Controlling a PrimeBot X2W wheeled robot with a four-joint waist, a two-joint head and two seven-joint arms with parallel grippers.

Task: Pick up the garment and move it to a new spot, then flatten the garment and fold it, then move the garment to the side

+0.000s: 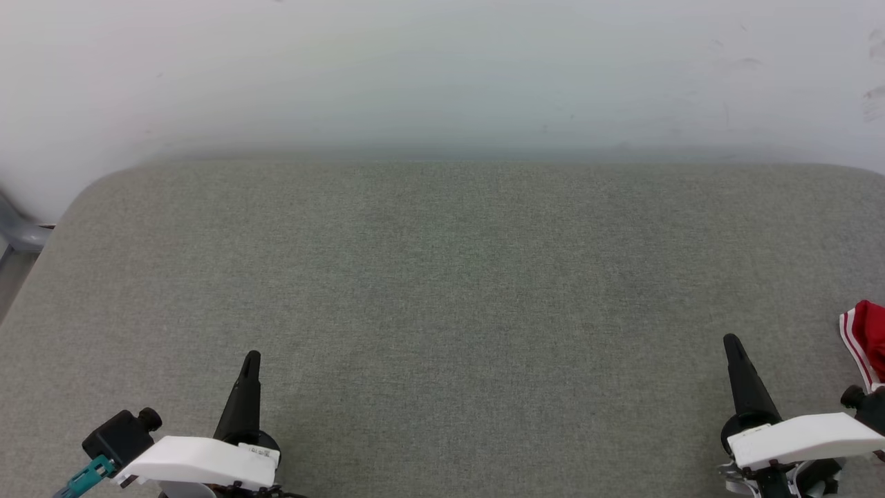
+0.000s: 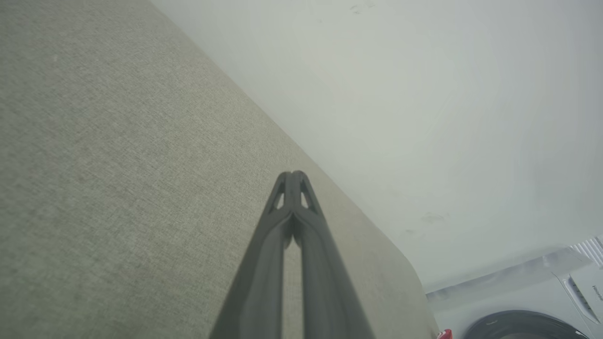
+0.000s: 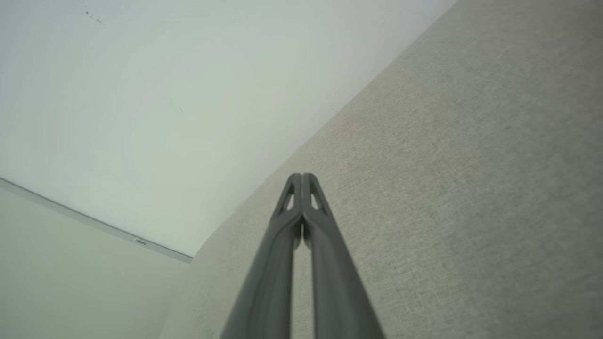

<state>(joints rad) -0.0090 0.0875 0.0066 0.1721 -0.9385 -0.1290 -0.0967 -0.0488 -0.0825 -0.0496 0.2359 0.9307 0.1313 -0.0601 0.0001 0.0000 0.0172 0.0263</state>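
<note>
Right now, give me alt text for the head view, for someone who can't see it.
A red garment with red-and-white striped trim peeks in at the right edge of a grey fabric-covered surface, just right of the right gripper. The left gripper and right gripper are shut and empty, pointing toward a white wall.

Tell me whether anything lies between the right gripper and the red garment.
Nothing visible does. The right gripper, shut, points over the grey table, and the garment lies to its right, cut off by the head view's edge. The stretch of table between them is bare; what lies past that edge cannot be told.
</note>
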